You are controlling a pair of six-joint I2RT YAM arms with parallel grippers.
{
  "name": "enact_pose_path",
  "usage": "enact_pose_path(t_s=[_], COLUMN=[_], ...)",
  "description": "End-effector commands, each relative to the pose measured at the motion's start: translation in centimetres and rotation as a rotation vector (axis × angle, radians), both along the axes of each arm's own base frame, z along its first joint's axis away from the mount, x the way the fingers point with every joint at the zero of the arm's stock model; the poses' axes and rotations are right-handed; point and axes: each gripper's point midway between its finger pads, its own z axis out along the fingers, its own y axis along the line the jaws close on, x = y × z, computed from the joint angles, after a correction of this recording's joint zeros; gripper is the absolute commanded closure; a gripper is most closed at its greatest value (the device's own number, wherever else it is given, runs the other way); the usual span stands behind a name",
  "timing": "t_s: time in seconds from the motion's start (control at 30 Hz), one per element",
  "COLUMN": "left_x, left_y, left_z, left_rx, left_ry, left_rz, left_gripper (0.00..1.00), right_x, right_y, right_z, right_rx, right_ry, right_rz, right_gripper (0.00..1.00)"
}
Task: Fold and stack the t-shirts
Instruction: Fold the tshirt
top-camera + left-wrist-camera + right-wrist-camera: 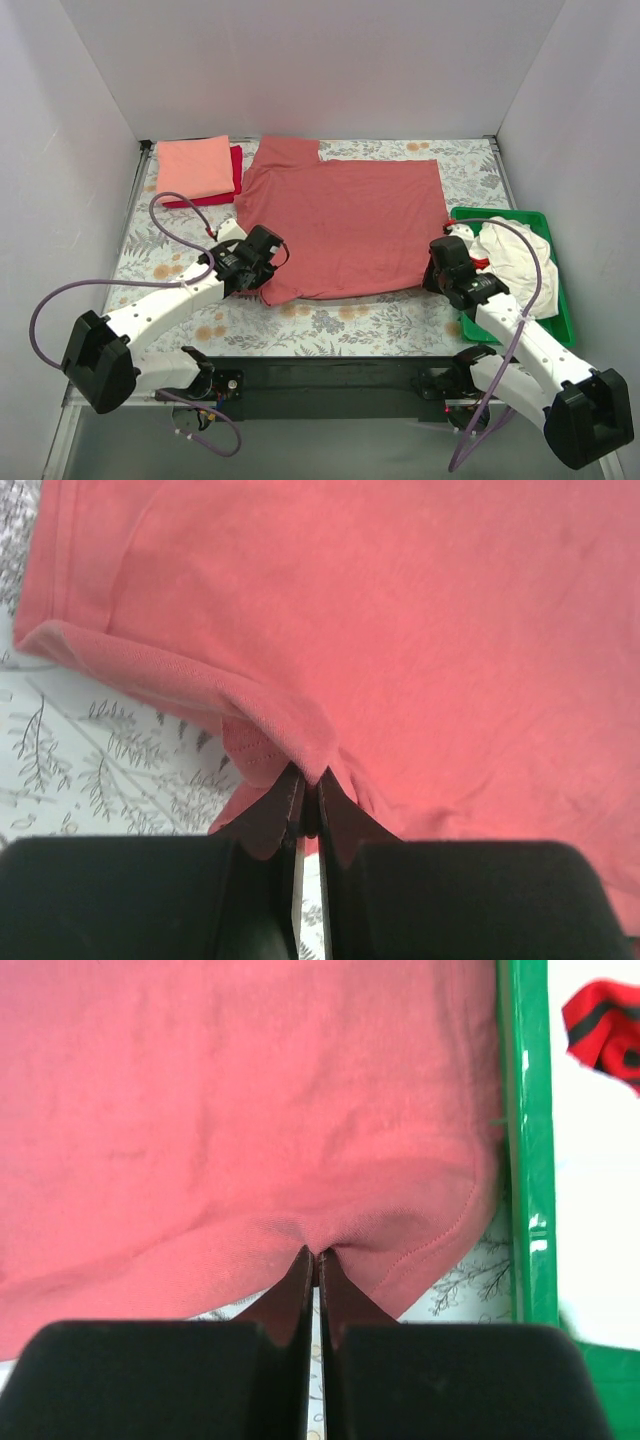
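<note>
Brick-red t-shirt (350,225) lies spread flat over the middle of the bench (340,325), reaching to the far edge. Left gripper (265,272) is pinched tight on its near-left hem corner, fabric bunched into a fold at the tips. Right gripper (437,272) is clamped on the near-right hem, just beside the green tray (560,310) at the right edge. Cream-white t-shirt (515,255) sits crumpled in that tray. Far-left corner: folded salmon-pink t-shirt (195,167) on top of the crimson t-shirt (237,172).
</note>
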Motion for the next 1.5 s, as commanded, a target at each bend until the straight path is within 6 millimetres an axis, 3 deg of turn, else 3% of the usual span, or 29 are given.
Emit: enact_pose_path(t_s=[0.0, 0.27, 0.47, 0.83, 1.13, 1.17, 1.2, 1.23, 1.27, 1.33, 1.37, 1.4, 1.43, 1.47], left_x=[3.1, 7.4, 10.2, 15.0, 19.0, 19.5, 19.9, 20.6, 21.1, 22.7, 23.2, 23.8, 24.5, 24.1], left_y=[-1.1, -0.8, -0.4, 0.3, -0.1, -0.2, -0.1, -0.3, -0.2, 0.6, 0.6, 1.2, 0.5, 0.5], left_z=[2.1, 3.7, 3.1, 3.2, 0.4, 0.2, 0.0, -0.5, -0.8, -1.1, -1.1, -1.0, -0.4, -0.3], left_rx=[-0.025, 0.015, 0.048, 0.071, 0.097, 0.098, 0.1, 0.102, 0.104, 0.113, 0.104, 0.095, 0.056, 0.05], left_ry=[-0.075, -0.118, -0.084, -0.11, -0.058, -0.055, -0.052, -0.045, -0.044, -0.044, -0.039, -0.035, -0.037, -0.017], left_rz=[-0.036, -0.023, -0.009, 0.004, -0.063, -0.069, -0.066, -0.064, -0.06, -0.03, -0.026, -0.017, -0.032, -0.037], left_gripper=[1.0, 1.0, 1.0, 1.0, 1.0, 1.0, 0.98, 0.85, 0.72, 0.51, 0.35, 0.31, 0.29, 0.28], right_x=[3.1, 6.2, 8.6, 12.3, 15.4, 15.7, 16.0, 17.1, 17.6, 18.6, 20.1, 20.6, 20.2, 21.0], right_y=[0.0, -0.1, -0.2, 0.2, 0.5, 0.6, 1.3, 1.2, 1.3, 0.6, 0.5, 0.4, 0.3, 0.7], right_z=[3.1, 4.9, 5.9, 5.2, 3.7, 2.9, 2.5, 3.1, 1.9, 1.7, 2.1, 2.3, 1.8, 3.0], right_rx=[-0.046, -0.115, -0.133, -0.134, -0.101, -0.104, -0.076, -0.07, -0.074, -0.079, -0.095, -0.108, -0.113, -0.102], right_ry=[-0.1, -0.113, -0.123, -0.077, -0.013, 0.011, 0.021, 0.007, 0.037, 0.066, 0.06, 0.068, 0.11, 0.084], right_rz=[-0.005, 0.0, 0.012, 0.06, 0.16, 0.189, 0.236, 0.245, 0.278, 0.28, 0.294, 0.293, 0.298, 0.309], right_gripper=[0.99, 0.99, 0.99, 0.99, 0.99, 0.99, 0.96, 0.93, 0.91, 0.8, 0.73, 0.54, 0.47, 0.38])
